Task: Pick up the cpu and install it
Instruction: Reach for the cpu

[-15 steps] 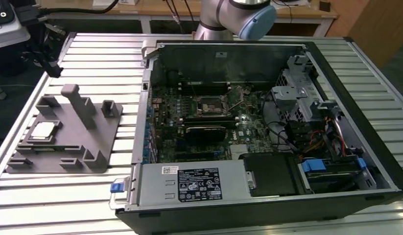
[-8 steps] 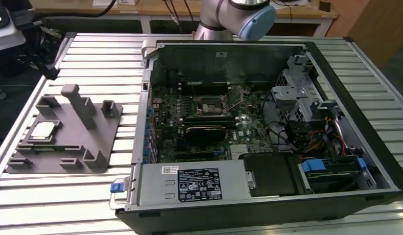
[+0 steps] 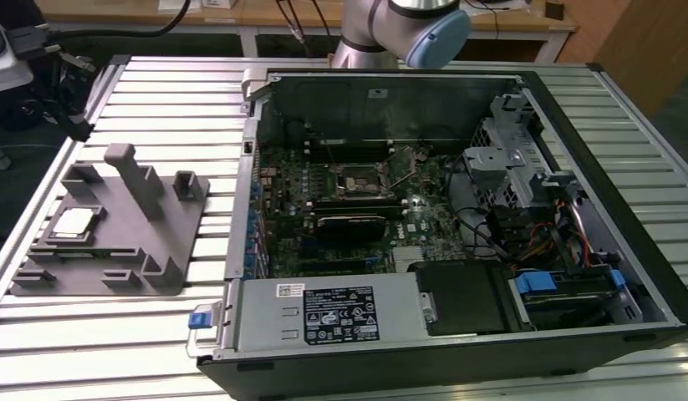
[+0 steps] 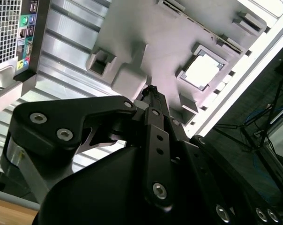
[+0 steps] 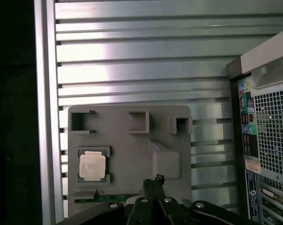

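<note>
One cpu [image 3: 76,222] is seen lying flat, silvery top up, in a square pocket of the grey tray [image 3: 182,221], at nine o'clock from the open computer case [image 3: 377,100] in the exterior view. In the first wrist view the gripper [image 5: 154,180] is held over the tray, apart from the cpu, its fingers drawn together on nothing.

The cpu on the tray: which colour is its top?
Silvery, with a dark rim; the cpu shows best in the first wrist view, on the grey tray.
</note>
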`<state>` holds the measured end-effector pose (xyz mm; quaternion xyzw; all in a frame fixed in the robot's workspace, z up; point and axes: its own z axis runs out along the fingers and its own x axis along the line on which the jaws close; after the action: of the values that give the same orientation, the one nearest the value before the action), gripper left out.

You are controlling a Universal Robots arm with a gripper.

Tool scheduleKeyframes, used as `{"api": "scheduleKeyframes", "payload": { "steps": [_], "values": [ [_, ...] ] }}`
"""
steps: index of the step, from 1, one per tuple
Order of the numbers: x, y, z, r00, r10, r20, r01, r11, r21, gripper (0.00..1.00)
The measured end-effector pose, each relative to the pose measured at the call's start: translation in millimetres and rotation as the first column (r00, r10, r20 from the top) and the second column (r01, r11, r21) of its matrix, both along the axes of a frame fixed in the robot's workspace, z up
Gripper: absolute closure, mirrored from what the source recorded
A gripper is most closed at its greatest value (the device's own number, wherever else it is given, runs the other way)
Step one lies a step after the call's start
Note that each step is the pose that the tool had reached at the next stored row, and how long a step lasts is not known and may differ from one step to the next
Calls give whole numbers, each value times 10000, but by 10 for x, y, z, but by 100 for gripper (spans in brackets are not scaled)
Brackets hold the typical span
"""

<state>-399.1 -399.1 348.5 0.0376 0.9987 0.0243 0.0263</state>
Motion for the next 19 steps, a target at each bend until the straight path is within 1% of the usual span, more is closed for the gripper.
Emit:
{"api": "scheduleKeyframes", "payload": {
  "steps": [8, 19],
  "values": [
    [-121, 0, -78, 10000, 0, 0, 0, 10000, 0, 89],
    [-255, -1, -210, 10000, 1, 2, -1, 10000, 1, 89]
  ]
}}
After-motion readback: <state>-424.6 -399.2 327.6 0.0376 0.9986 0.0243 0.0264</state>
